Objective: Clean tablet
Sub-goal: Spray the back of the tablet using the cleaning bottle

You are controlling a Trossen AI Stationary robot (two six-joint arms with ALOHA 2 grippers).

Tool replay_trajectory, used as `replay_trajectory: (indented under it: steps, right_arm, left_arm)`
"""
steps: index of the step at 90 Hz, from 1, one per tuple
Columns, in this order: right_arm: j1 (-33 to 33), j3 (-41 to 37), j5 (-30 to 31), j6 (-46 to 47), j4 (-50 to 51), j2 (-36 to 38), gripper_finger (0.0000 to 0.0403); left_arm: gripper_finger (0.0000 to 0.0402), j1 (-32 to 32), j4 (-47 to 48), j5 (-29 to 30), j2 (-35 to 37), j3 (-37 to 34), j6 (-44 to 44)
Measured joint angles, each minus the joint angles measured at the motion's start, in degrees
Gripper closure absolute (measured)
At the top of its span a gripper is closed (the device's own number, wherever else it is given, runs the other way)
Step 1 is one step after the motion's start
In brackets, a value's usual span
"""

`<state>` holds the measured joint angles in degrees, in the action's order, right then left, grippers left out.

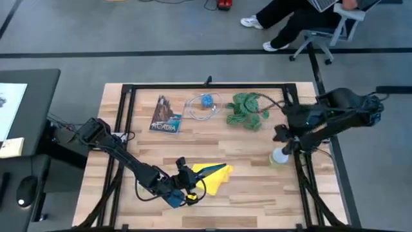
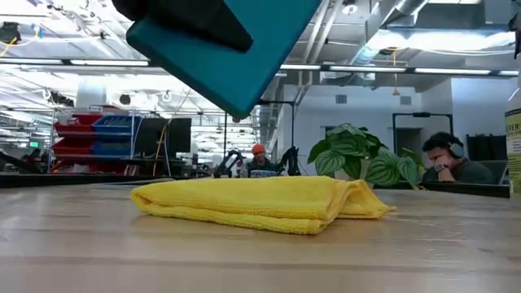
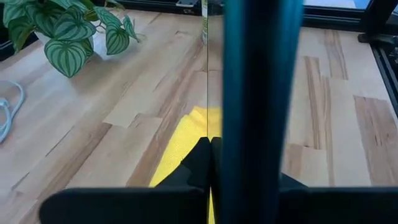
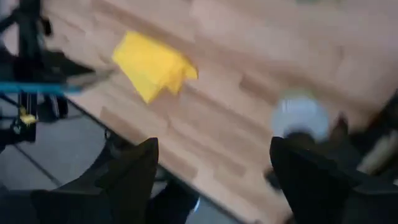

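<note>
L gripper (image 1: 182,193) clamps the teal-cased tablet (image 2: 224,49) on edge, lifted just beside the yellow cloth (image 1: 211,176), prob. to expose it for wiping. R gripper (image 4: 214,162) gapes empty near spray bottle (image 1: 280,155).

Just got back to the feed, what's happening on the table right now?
The left gripper is holding the tablet up off the table, in the air near the yellow cloth. The right gripper is open above a spray bottle at the table's right side, not gripping it.
</note>
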<state>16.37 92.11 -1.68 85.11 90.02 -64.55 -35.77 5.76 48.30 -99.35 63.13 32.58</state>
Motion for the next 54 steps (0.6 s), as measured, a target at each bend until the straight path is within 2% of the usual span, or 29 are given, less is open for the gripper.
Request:
replay_trajectory:
  steps: [12, 31, 45, 54]
  right_arm:
    - [8.55, -1.35, -3.23, 9.69, -0.04, 0.29, 0.0108]
    - [20.54, -1.33, -2.85, 25.36, -0.02, -1.58, 0.0108]
    - [24.67, -1.75, 5.33, 31.86, -0.01, -3.6, 0.0108]
    - [25.26, -4.67, 7.87, 33.37, -0.09, -4.73, 0.0108]
  left_arm:
    - [0.0391, 0.0, 0.0, 0.02, 0.0, -0.02, -0.33]
    - [0.0391, 0.0, -0.11, 0.08, -0.02, -0.02, -0.68]
    - [0.0391, 0.13, -0.17, 0.23, -0.07, -0.02, -1.09]
    - [0.0391, 0.17, -0.25, 0.36, -0.09, -0.02, -1.16]
